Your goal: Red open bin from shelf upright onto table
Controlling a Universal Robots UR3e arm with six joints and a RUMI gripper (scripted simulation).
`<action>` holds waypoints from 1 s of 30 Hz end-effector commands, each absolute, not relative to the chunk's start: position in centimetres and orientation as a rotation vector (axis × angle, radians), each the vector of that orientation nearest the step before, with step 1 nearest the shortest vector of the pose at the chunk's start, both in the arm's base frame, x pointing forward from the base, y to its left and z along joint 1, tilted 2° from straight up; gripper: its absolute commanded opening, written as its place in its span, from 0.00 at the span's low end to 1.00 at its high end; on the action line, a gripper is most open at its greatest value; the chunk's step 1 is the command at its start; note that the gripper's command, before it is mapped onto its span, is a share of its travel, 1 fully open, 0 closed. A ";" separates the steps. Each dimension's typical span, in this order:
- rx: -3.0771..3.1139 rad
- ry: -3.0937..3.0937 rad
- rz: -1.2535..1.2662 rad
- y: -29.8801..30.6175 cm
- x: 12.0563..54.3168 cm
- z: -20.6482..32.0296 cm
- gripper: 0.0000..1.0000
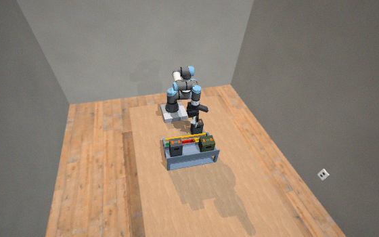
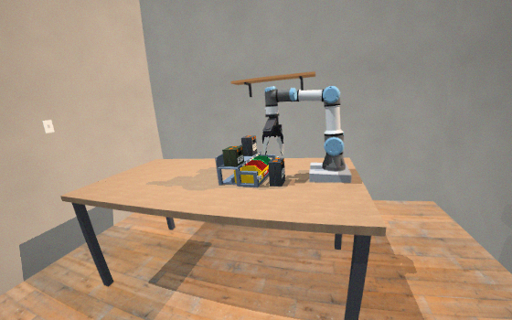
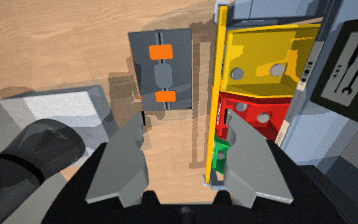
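Note:
The red open bin [image 1: 187, 141] [image 2: 256, 165] [image 3: 274, 111] sits in the lower front bay of the blue-grey shelf [image 1: 193, 149] [image 3: 300, 140], between the yellow and green bins. Round grey parts show inside it in the wrist view. A yellow rail [image 1: 182, 137] [image 3: 218, 65] runs along the shelf's front. My gripper [image 1: 195, 124] [image 2: 274, 153] [image 3: 183, 111] is open and empty. It hangs above the gap beside the shelf front, with one finger over the bins' front edge. The table [image 1: 168, 203] [image 2: 186, 201] carries the shelf.
A dark case [image 1: 197, 128] [image 2: 277, 174] [image 3: 147, 75] stands on the table close before the shelf front. A dark grey case [image 1: 176, 149] and a green case [image 1: 208, 145] [image 2: 232, 157] stand on the shelf top. The yellow bin [image 2: 247, 178] [image 3: 260, 50] and green bin [image 3: 221, 157] flank the red one.

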State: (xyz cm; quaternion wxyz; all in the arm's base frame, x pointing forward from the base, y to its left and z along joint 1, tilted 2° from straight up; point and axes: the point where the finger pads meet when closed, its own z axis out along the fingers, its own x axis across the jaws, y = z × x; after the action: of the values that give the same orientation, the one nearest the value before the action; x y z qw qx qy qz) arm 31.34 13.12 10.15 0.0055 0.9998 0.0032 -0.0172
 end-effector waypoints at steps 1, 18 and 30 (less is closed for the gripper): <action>3.132 0.013 -0.053 12.4 32.0 10.2 0.58; 3.132 0.013 -0.053 8.1 35.1 10.0 0.58; 3.132 0.013 -0.053 3.9 38.2 9.8 0.58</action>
State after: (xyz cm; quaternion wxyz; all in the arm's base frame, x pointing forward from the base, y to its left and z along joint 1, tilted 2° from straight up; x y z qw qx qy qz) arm 36.47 6.01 9.89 0.0054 0.9999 0.0032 -0.0158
